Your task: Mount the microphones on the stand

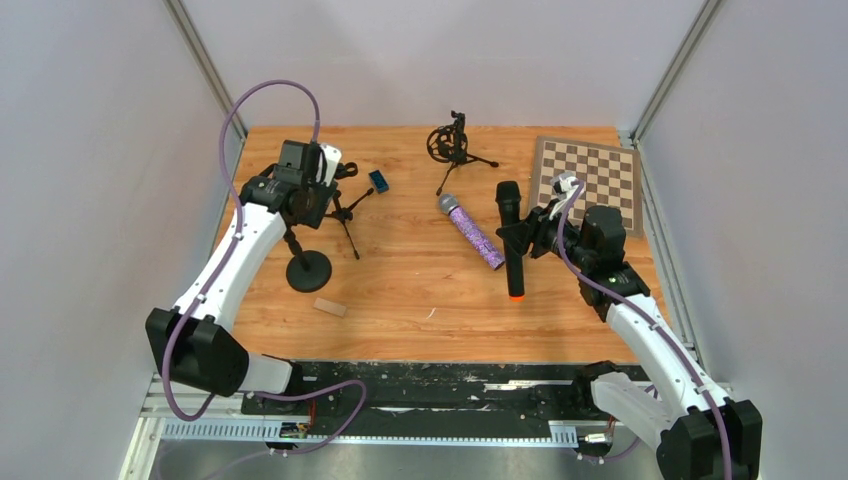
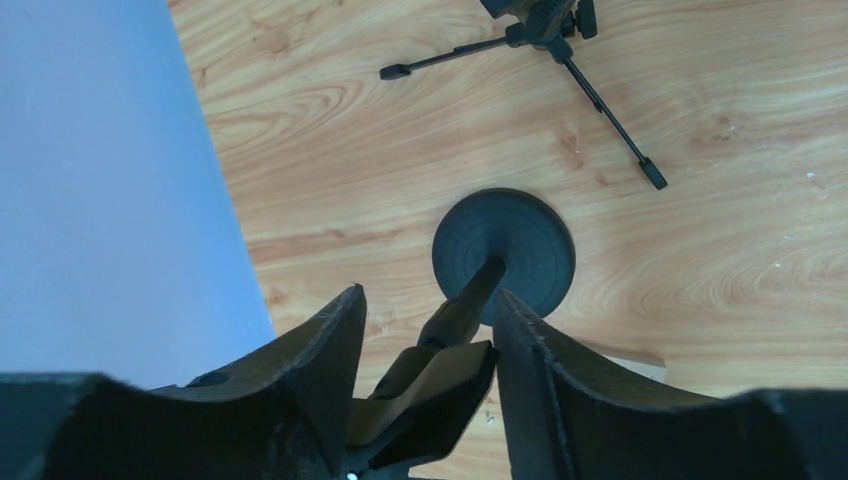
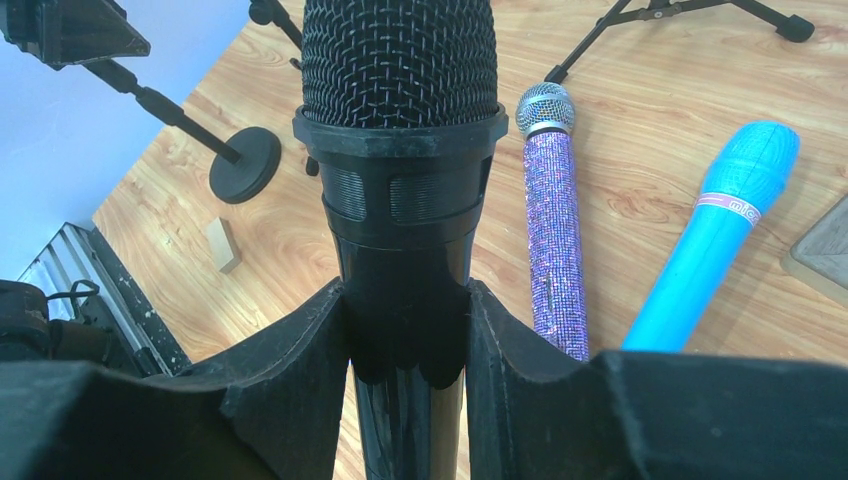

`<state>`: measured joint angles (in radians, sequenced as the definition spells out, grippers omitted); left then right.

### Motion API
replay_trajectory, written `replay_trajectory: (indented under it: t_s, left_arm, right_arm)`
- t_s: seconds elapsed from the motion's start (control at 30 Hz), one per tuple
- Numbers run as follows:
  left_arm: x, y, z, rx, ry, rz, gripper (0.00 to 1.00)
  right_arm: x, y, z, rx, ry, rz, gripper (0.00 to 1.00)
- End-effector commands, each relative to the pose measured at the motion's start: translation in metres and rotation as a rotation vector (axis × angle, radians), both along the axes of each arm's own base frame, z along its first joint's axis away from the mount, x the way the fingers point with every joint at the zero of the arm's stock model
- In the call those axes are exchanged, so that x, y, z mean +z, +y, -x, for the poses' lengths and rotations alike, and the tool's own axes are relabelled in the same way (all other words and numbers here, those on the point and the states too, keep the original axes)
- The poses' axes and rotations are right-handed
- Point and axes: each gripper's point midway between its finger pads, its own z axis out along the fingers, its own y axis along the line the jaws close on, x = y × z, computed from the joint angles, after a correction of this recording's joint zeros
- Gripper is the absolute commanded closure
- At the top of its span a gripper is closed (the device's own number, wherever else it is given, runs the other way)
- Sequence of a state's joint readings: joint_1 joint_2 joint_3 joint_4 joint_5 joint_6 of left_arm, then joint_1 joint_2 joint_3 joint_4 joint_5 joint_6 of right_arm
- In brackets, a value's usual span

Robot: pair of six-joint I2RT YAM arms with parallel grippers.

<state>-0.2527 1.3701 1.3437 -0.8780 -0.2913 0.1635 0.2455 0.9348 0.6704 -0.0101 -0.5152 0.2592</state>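
Black microphone [image 3: 400, 180]: mesh head, glossy body, orange end in the top view; held above the right half of the surface [image 1: 420, 300].
Right tool [image 3: 405, 300]: clamped on its body below the head.
Purple glitter microphone [image 3: 555, 240]: silver mesh head, lying flat just beside it.
Light blue microphone [image 3: 715, 240]: lying flat near the purple one.
Left tool [image 2: 428, 300]: straddles the clip [image 2: 440, 385] of the round-base stand [image 2: 520, 260]; cannot tell if it grips.

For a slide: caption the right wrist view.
Right gripper grips the black microphone; purple glitter microphone and blue microphone lie on the table.
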Motion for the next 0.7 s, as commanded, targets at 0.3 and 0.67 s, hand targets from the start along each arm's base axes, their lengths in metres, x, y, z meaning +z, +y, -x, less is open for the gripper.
replay_trajectory:
  t_s: [0.3,0.67]
  left_arm:
    - [0.017,-0.009,0.006,-0.017,-0.013,0.07,0.89]
    - [0.021,-0.045,0.028,-0.105,0.018,0.247,1.0]
  right_arm:
    - [0.011,-0.001,-0.007,-0.019,-0.054,0.001,1.0]
    - [0.009,-0.001,-0.009,-0.021,-0.044,0.003,1.0]
